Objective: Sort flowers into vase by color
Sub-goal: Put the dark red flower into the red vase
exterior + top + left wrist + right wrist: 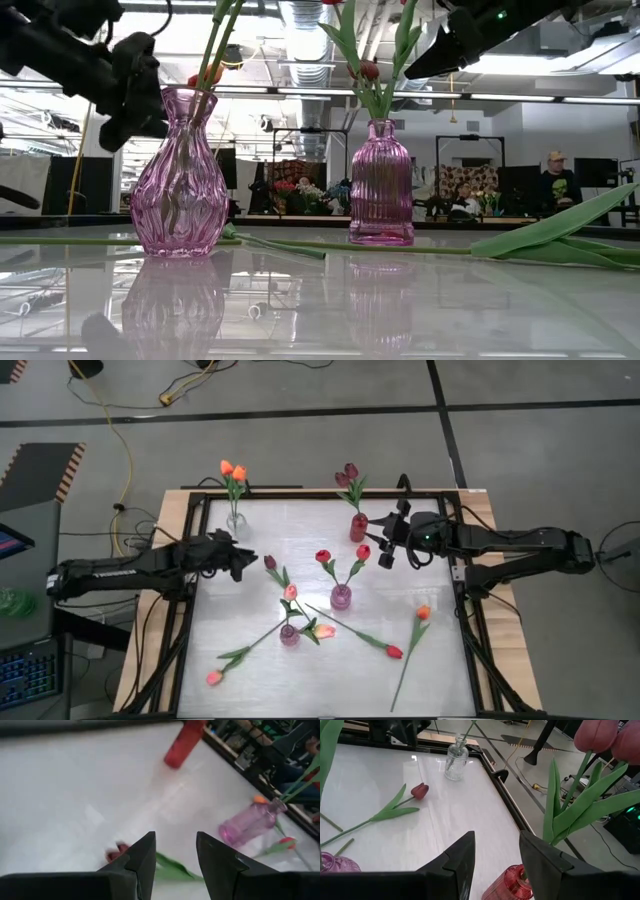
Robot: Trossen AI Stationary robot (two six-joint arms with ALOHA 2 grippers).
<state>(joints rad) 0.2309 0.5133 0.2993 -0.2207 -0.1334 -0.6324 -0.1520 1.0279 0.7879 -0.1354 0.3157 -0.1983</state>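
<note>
Four vases stand on the white table: a clear one [236,520] with orange flowers [232,470], a red one [358,527] with maroon flowers [348,477], a pink one [341,597] with red flowers, and another pink one [290,635] with pink flowers. Lying loose are a maroon flower [270,562], a red one [394,652], an orange one [423,613] and a pink one [214,678]. My left gripper [245,565] [175,837] hangs open just left of the maroon flower [116,854]. My right gripper [385,550] [496,836] is open beside the red vase [512,880].
A black frame [462,560] runs around the table's edges. The loose flowers' long stems and leaves cross the near half of the table between the two pink vases [182,180] [381,185]. People sit in the room beyond the table [553,180].
</note>
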